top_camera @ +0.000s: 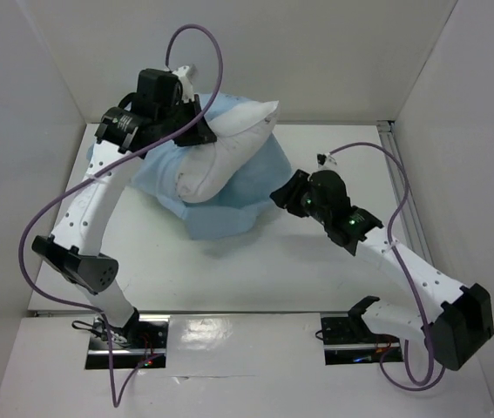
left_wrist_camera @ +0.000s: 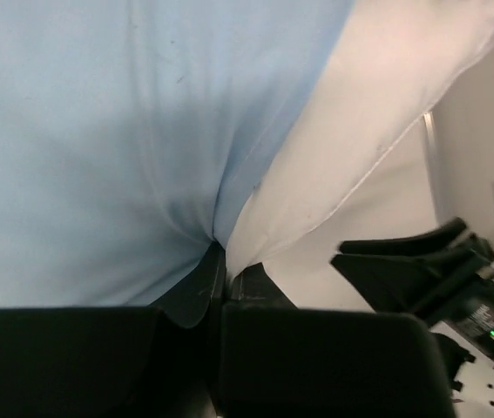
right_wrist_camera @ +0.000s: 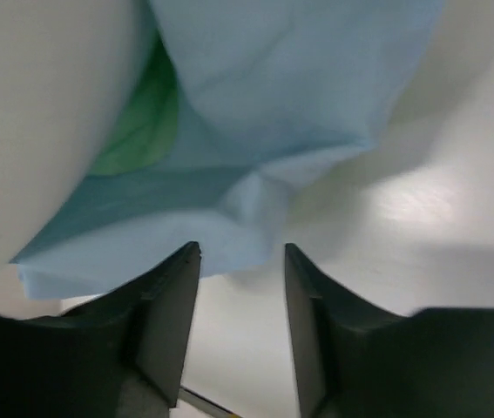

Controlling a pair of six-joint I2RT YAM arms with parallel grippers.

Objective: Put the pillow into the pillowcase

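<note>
Fingers of the left gripper (left_wrist_camera: 222, 261) are pressed together, pinching the pillowcase (left_wrist_camera: 98, 148) where its edge meets the pillow (left_wrist_camera: 377, 113). Right gripper (right_wrist_camera: 241, 252) fingers stand spread just before the pillowcase's loose corner, and open worktop (right_wrist_camera: 456, 200) lies beside it.

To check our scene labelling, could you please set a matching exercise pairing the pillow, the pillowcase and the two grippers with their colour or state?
Things:
1. pillow
2. pillowcase
3. left gripper
4. right gripper

Descriptions:
A. jaws apart, at a cloth edge
B. plump and white
C. closed on the pillowcase
D. thin, light blue with a green face

Pairs: 1-B, 2-D, 3-C, 4-A
</note>
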